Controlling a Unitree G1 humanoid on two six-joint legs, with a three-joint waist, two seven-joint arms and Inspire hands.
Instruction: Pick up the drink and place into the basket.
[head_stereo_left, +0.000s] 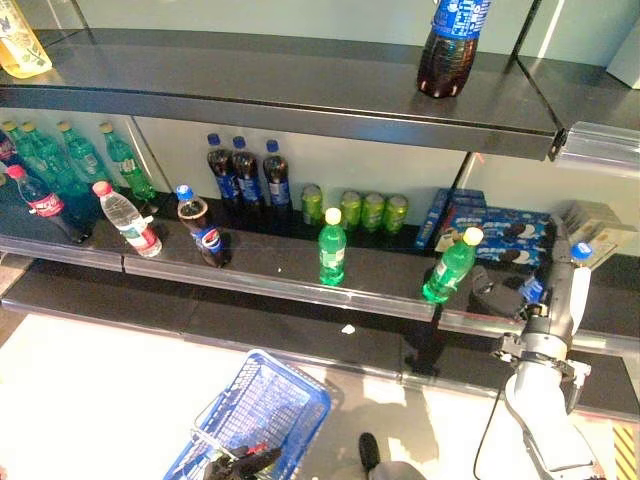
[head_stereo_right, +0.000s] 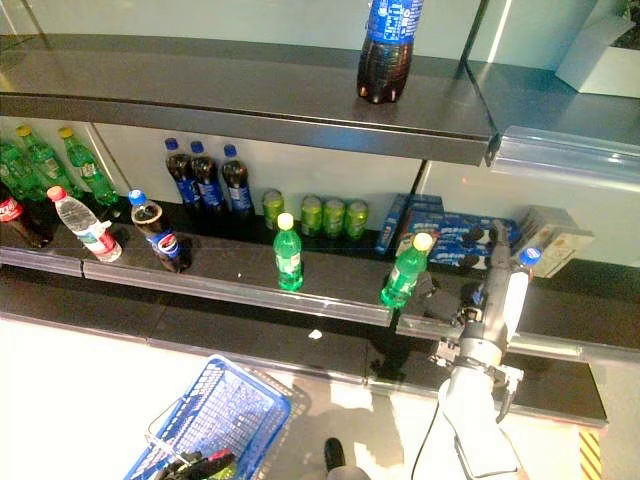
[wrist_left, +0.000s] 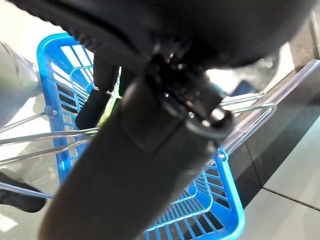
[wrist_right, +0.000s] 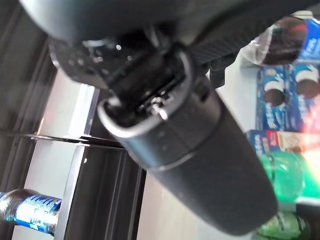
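Note:
A green soda bottle with a yellow cap leans on the middle shelf's front edge. My right hand moves over the shelf just right of it, touching or nearly so. The right wrist view shows the thumb stretched out straight, with the green bottle past it. A blue wire basket hangs low at the front. My left hand is curled round its metal handles. Something green and red lies inside the basket, mostly hidden.
Another green bottle, a tilted cola bottle, a water bottle, upright colas, green cans and blue biscuit boxes share the shelf. A cola bottle with a blue cap stands by my right forearm. A large cola tops the upper shelf.

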